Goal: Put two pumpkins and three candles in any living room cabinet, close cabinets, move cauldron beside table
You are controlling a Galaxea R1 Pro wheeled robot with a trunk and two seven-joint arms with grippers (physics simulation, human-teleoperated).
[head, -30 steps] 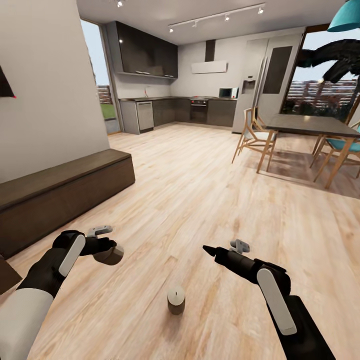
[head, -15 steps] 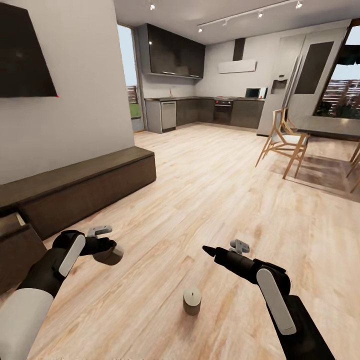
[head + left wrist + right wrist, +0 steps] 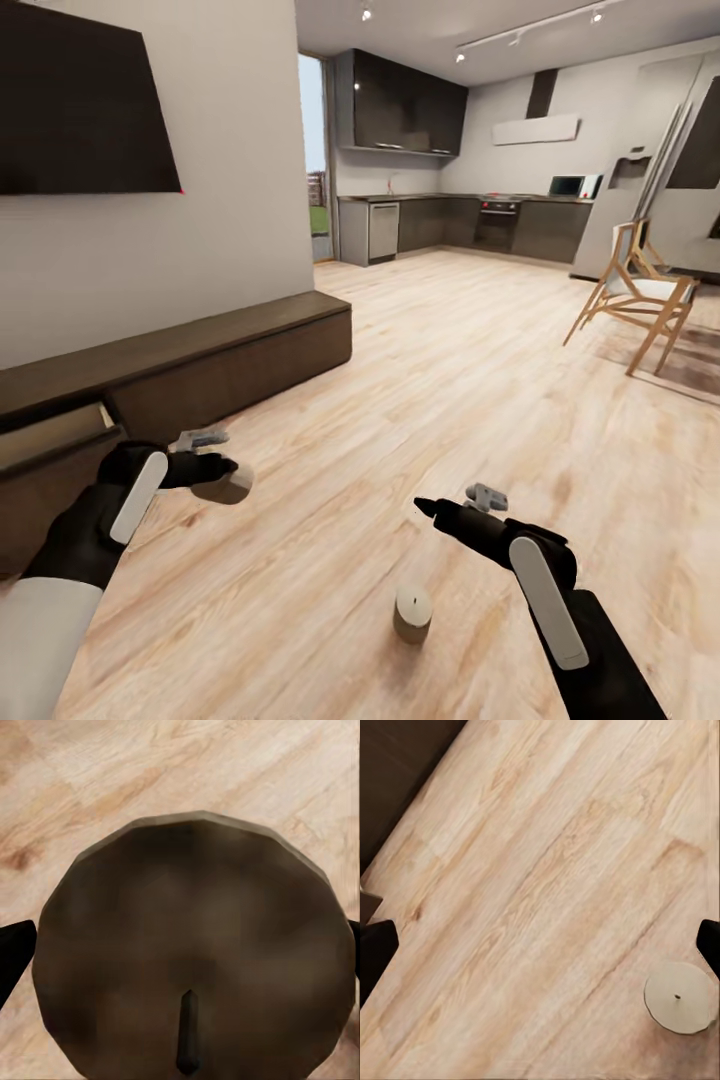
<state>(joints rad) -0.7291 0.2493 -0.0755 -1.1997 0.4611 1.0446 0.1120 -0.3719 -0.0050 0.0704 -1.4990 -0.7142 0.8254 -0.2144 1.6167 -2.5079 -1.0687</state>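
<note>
Dark-brown cabinet (image 3: 200, 365) ran along the left of the head view, under the wall screen (image 3: 85, 110); one pull-out front (image 3: 55, 440) at lower left stood ajar. Against the frames of a second and half a second ago, the whole view had swung leftward: dining chair (image 3: 640, 300) slid toward the right edge, and more of the cabinet and its open drawer came in. Camera turn, not object motion. Left pincer (image 3: 215, 475) was closed around a candle (image 3: 195, 952), fingertips at either side of its wick end in the left wrist view. Right pincer (image 3: 425, 507) carried nothing; whether wide or narrow I could not tell. A second candle (image 3: 412, 612) stood upright on the floor (image 3: 420, 400), just beside the right arm. Judgement: robot is turning to face the open drawer to deposit the held candle.
</note>
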